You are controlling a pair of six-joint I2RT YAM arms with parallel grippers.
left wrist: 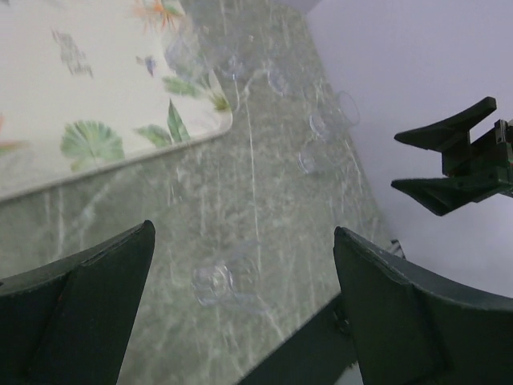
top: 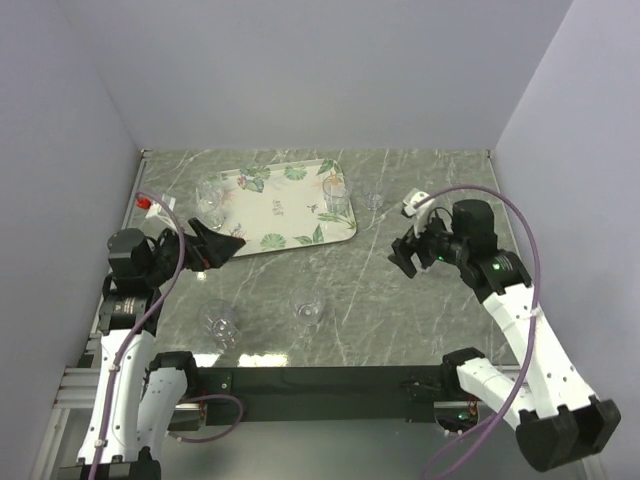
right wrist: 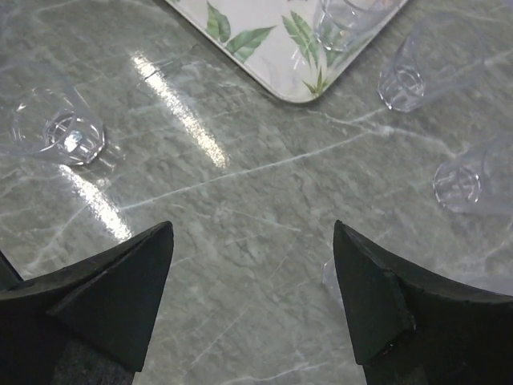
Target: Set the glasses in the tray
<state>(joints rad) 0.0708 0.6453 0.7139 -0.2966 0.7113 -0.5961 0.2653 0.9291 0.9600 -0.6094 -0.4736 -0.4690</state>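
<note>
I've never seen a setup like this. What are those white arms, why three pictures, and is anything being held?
Two robot arms stand at the near edge of a marble-look table. The wide picture comes from a camera above and behind them; the other two come from cameras on each wrist, so the dark wedges there are the arm's own fingers. The left gripper hangs open at the edge of a leaf-print tray; the right gripper is open too. Neither holds anything. Small clear glasses are the things to be moved: some already stand in the tray, others wait on the table.
</note>
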